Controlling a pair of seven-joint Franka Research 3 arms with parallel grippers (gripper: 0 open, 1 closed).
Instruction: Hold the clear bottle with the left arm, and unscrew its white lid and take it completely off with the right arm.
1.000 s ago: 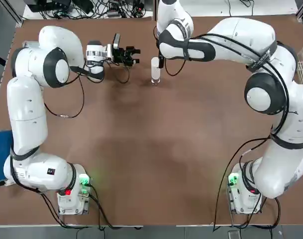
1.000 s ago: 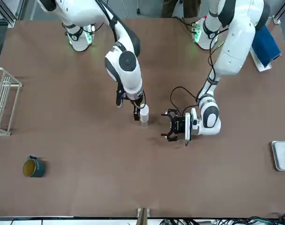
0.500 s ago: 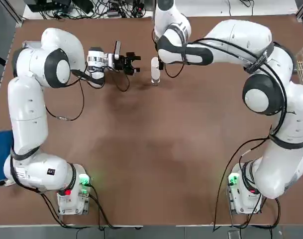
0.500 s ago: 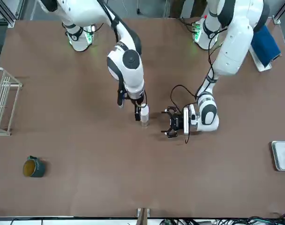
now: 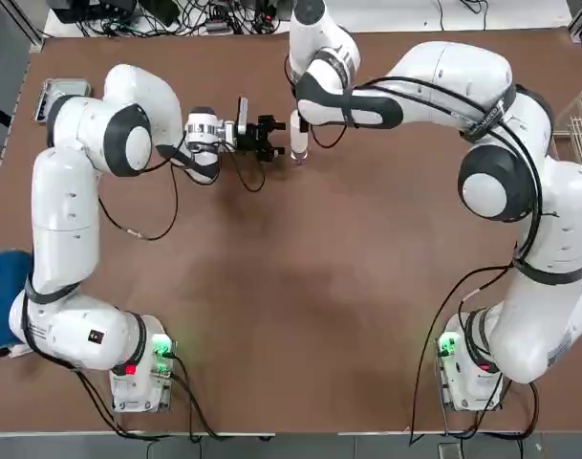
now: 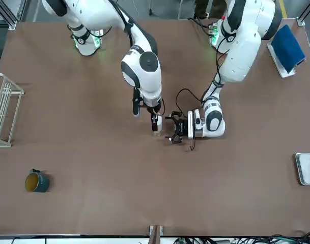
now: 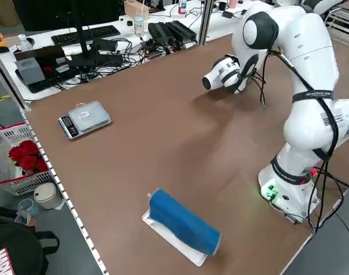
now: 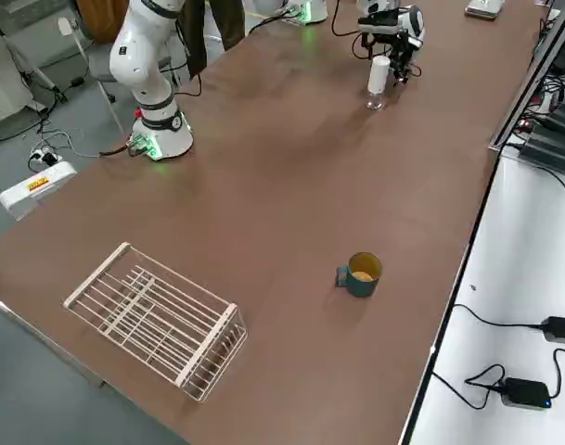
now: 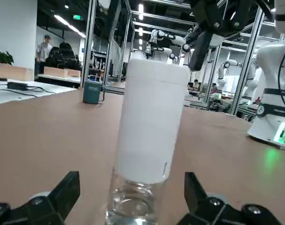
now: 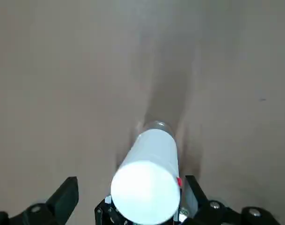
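Observation:
The clear bottle (image 9: 135,204) stands upright on the brown table (image 5: 300,287) with its tall white lid (image 9: 151,119) on. It also shows far back in the top view as the bottle (image 5: 298,145). My left gripper (image 5: 278,140) lies level at the bottle's left, open, its fingers (image 9: 67,187) pointing at the bottle but still short of it. My right gripper (image 10: 130,190) hangs straight above the lid (image 10: 146,187), open, one finger at each side of the lid's top. In the front view the right gripper (image 6: 153,117) is just over the bottle (image 6: 156,127).
A teal mug (image 6: 36,181) stands near the far edge on the robot's right, with a wire rack (image 6: 3,114) beyond it. A scale (image 7: 82,119) and a blue roll on a white pad (image 7: 183,222) lie on the left side.
My left gripper has slid right across the table until its open fingers are just short of the bottle. The right arm has shifted slightly over the lid. The bottle stands where it did.

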